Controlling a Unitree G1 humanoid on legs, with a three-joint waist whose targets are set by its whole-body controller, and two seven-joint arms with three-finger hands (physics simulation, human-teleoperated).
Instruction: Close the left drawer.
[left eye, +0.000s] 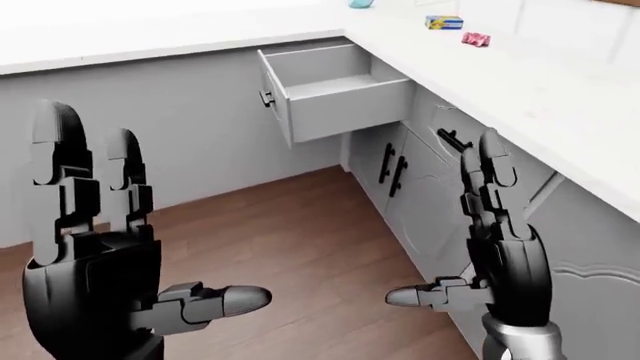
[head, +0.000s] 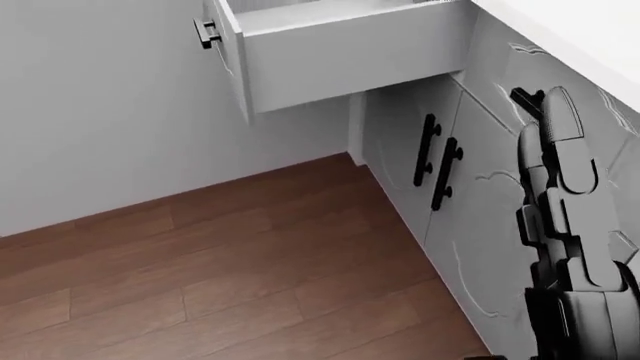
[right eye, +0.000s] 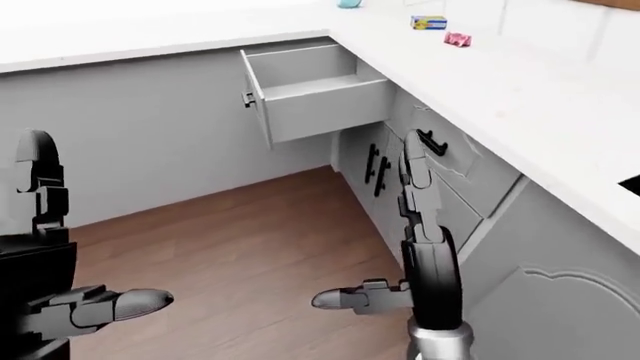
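Note:
The left drawer (left eye: 335, 94) stands pulled out from the grey corner cabinets, its inside bare, with a black handle (left eye: 266, 97) on its face. In the head view the drawer (head: 330, 45) fills the top. My left hand (left eye: 120, 247) is raised at the lower left, fingers spread and open, holding nothing. My right hand (left eye: 480, 240) is up at the lower right beside the cabinet doors, also open. Both hands are well below and short of the drawer, touching nothing.
Cabinet doors with black bar handles (left eye: 392, 165) stand under the drawer, and another drawer handle (left eye: 452, 140) lies right of them. The white counter (left eye: 560, 97) carries a blue box (left eye: 443, 22) and a pink item (left eye: 475, 39). Brown wood floor (left eye: 300, 247) spreads below.

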